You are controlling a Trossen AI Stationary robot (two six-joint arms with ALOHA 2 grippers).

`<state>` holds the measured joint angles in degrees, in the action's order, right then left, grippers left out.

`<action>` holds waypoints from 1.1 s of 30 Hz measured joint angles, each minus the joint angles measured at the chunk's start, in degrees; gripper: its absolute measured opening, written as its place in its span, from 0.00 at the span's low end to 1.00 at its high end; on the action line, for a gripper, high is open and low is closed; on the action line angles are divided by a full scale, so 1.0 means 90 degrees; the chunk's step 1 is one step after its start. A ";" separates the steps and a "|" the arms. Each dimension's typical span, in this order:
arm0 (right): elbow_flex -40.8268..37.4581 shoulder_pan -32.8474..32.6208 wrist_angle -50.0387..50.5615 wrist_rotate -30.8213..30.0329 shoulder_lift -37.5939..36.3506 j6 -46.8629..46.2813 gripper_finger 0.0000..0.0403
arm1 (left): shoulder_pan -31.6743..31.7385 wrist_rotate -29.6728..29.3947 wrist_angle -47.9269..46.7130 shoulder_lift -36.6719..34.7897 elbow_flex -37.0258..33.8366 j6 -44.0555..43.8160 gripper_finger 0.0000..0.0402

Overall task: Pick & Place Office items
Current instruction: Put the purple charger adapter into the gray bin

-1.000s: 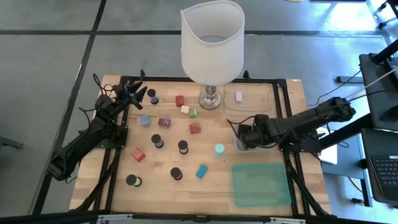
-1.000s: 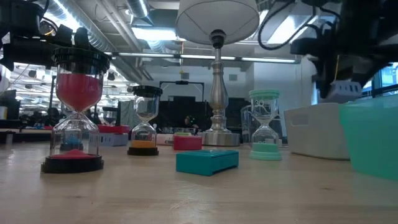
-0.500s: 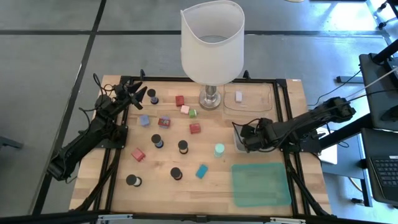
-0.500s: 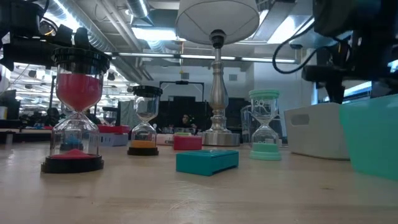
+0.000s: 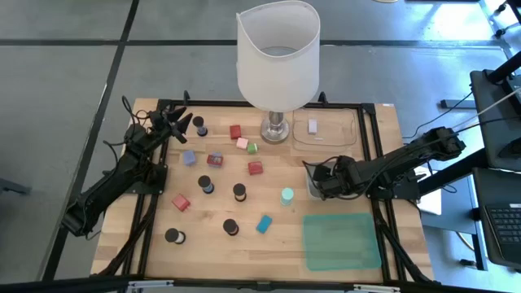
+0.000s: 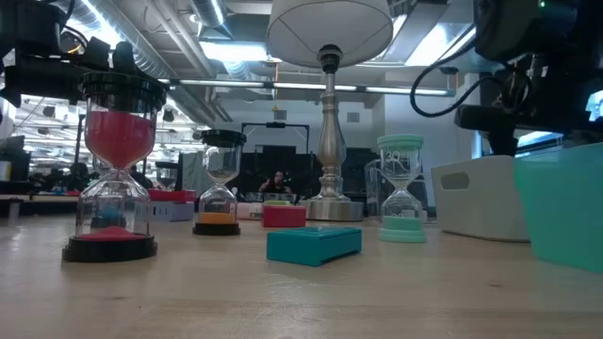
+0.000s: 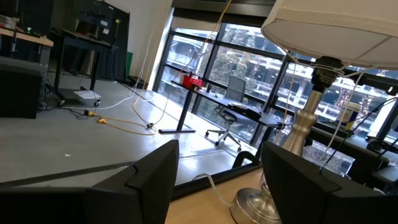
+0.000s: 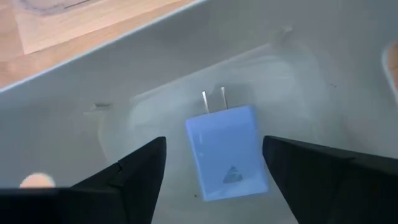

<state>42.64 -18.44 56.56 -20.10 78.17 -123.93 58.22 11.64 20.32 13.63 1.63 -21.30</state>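
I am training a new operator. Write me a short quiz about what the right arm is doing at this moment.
1. True or false: the right end effector grips the blue charger.
2. Where does the blue charger lie? A: on the green mat. B: in the pale bin. C: on the bare wood.
3. Fill in: the left end effector waits, open, at the table's back ___ corner.

Key: 1 false, its fingers stand apart on both sides of the charger. 2 B. 3 left.

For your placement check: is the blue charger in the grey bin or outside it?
In. The blue charger lies flat on the grey bin floor, between the right gripper open jaws, untouched.
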 joint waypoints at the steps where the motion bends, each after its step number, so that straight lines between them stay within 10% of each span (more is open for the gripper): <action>1: 0.0067 0.0000 0.0069 0.0000 0.0000 0.0029 0.70 | 0.0001 -0.0002 0.0000 0.0000 0.0000 0.0000 0.56; 14: 0.2174 0.0005 0.1917 -0.0567 0.0000 0.0823 0.98 | 0.0000 -0.0001 -0.0001 0.0000 0.0000 0.0001 0.56; 33: 0.4126 0.0329 0.1282 -0.0106 0.1777 0.3333 0.99 | 0.0001 -0.0002 0.0000 0.0002 0.0000 0.0001 0.56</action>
<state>79.77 -15.48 68.10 -21.05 94.17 -93.93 58.22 11.62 20.32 13.65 1.63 -21.29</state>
